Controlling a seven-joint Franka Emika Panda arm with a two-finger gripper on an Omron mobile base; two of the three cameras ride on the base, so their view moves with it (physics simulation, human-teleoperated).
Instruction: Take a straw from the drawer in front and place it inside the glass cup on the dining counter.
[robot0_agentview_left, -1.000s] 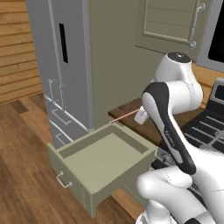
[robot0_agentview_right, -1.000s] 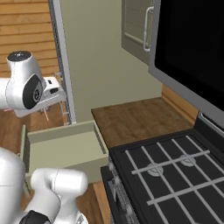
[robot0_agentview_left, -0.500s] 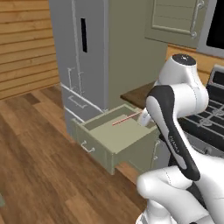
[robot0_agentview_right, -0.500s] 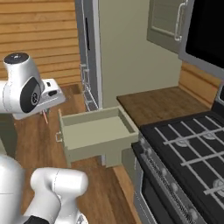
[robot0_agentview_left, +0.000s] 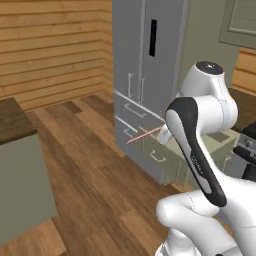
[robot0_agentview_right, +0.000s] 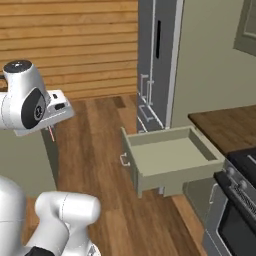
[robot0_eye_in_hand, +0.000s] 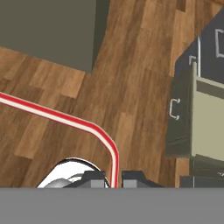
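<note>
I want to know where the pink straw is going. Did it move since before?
Yes. The straw was over the open drawer; now, held by the gripper, it is well left of it.

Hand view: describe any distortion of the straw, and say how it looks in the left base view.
Hand view: the straw looks thick and sharply bent, running in from the left edge and curving down between the finger tips of the gripper, only the thickness being a close-lens effect. Left base view: the straw reads as a thin straight pink line, slightly soft, in front of the grey fridge.
</note>
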